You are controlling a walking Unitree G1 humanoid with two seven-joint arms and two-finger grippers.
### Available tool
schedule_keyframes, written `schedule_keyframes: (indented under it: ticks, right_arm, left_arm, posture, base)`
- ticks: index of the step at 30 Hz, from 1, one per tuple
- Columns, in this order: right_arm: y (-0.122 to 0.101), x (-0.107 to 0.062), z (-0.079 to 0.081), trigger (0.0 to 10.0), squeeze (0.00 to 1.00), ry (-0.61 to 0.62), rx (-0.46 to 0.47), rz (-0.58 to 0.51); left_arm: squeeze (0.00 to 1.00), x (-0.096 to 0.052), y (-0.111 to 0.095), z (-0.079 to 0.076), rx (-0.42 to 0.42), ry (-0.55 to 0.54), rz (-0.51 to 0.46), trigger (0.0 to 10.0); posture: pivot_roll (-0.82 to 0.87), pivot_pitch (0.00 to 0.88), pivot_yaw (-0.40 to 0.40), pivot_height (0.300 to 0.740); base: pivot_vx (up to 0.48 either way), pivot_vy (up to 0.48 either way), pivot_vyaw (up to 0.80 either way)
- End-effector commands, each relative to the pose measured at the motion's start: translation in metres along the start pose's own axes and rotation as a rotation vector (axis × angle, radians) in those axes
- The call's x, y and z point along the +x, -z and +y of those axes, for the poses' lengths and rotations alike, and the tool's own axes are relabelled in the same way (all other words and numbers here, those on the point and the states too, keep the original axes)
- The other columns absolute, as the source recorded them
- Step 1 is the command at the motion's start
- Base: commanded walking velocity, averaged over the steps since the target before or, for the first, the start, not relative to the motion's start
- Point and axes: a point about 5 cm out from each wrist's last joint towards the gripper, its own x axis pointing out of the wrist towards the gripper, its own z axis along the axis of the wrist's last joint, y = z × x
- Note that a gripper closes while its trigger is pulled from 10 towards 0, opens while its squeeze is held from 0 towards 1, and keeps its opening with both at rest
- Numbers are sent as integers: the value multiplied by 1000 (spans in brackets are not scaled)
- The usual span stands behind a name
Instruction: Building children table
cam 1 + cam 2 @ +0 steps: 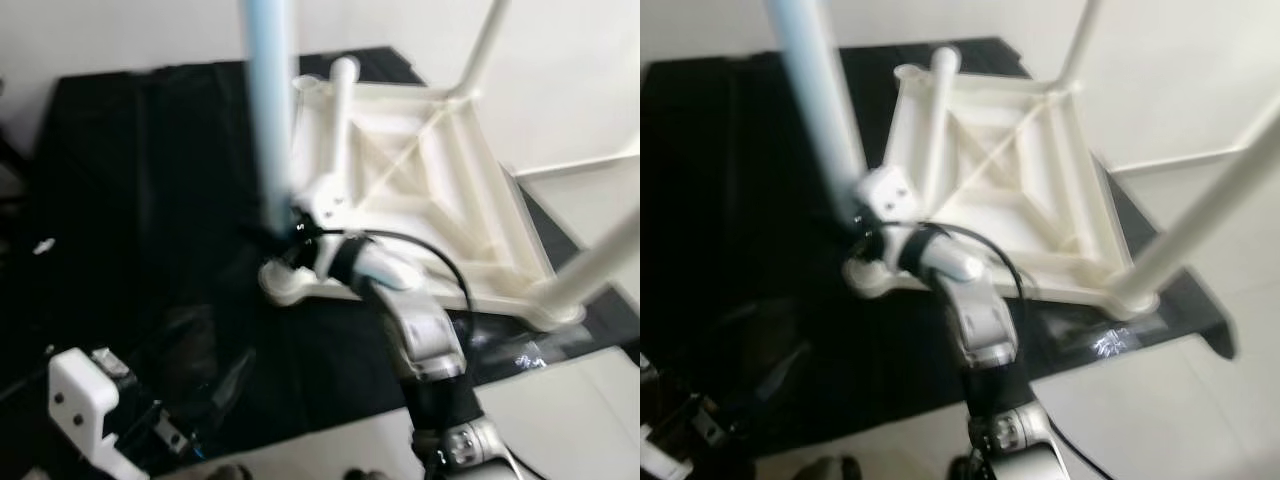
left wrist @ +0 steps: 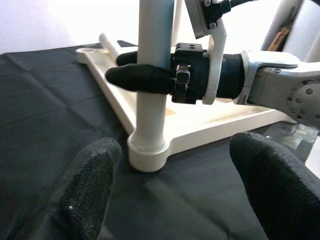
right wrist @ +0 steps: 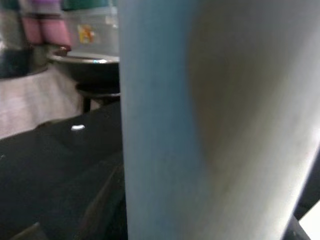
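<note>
Right hand (image 2: pixel 150 79) clamps the pale blue table leg (image 1: pixel 270 110) just above its corner socket (image 2: pixel 147 152) on the upturned white tabletop (image 1: pixel 420 180) lying on black cloth (image 1: pixel 140 200), presumably to seat it upright; left hand (image 2: pixel 175 195) hovers near, wide.

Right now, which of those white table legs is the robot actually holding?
On the black cloth lies an upside-down white plastic tabletop. Three of its legs stand at corners; the held leg is at the near left corner, the one clamped between the right gripper's black fingers.
</note>
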Motion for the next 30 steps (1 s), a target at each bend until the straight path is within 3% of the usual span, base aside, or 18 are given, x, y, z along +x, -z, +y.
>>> schedule_keyframes:
  ticks: [1, 2, 3, 4, 5, 11, 12, 13, 14, 15, 16, 19, 25, 30]
  right_arm:
    - [25, 16, 27, 0, 0, -49, 138, 62]
    - [20, 25, 30, 0, 0, -84, 153, 33]
    - [15, 32, 32, 3059, 0, -114, 162, -1]
    - [15, 32, 32, 3059, 0, -114, 162, -1]
    - [12, 36, 34, 10000, 0, -133, 167, -21]
    - [-1, 41, 40, 10000, 0, -257, 232, -93]
    - [-4, 37, 40, 10000, 1000, -302, 260, -114]
    - [-9, 26, 42, 10000, 1000, -324, 288, -123]
    - [-9, 26, 42, 10000, 1000, -324, 288, -123]
    - [-11, 13, 42, 10000, 1000, -336, 290, -129]
    - [-11, 13, 42, 10000, 1000, -336, 290, -129]
    - [-7, -16, 43, 10000, 1000, -349, 258, -105]
    - [8, -36, 42, 10000, 1000, -364, 234, -70]
    - [31, -58, 35, 10000, 1000, -304, 160, 29]
  left_arm:
    - [0, 2, 3, 0, -12, 18, 9, 10000]
    - [0, 4, 3, 0, -11, 25, 4, 10000]
    - [0, 5, 3, 0, -9, 28, -2, 10000]
    - [0, 5, 3, 0, -9, 28, -2, 10000]
    - [0, 6, 2, 0, -8, 28, -5, 10000]
    - [0, 4, 2, 2, 9, 18, -1, 10000]
    - [0, 4, 2, 3, 12, 15, 0, 10000]
    - [0, 4, 3, 4, 13, 13, 1, 10000]
    - [0, 4, 3, 4, 13, 13, 1, 10000]
    - [0, 5, 4, 3, 11, 14, 4, 10000]
    - [0, 5, 4, 3, 11, 14, 4, 10000]
    - [0, 8, 9, 5, 9, 12, 10, 10000]
    - [0, 11, 15, 12, 22, -30, 23, 10000]
    - [0, 15, 29, 27, 42, -168, 55, 10000]
  posture:
    - [139, 199, -28, 740]
    - [138, 188, -33, 740]
    - [139, 187, -34, 740]
    - [139, 187, -34, 740]
    - [139, 187, -34, 740]
    - [149, 185, -44, 740]
    - [141, 184, -39, 740]
    - [129, 186, -32, 740]
    - [129, 186, -32, 740]
    - [122, 185, -28, 740]
    - [122, 185, -28, 740]
    - [99, 181, -23, 740]
    - [85, 169, -18, 740]
    - [61, 148, -7, 740]
  base:
    - [0, 0, 0]
    - [0, 0, 0]
    - [0, 0, 0]
    - [0, 0, 0]
    - [0, 0, 0]
    - [0, 0, 0]
    - [0, 0, 0]
    - [0, 0, 0]
    - [0, 0, 0]
    - [0, 0, 0]
    - [0, 0, 0]
    - [0, 0, 0]
    - [0, 0, 0]
    - [0, 0, 0]
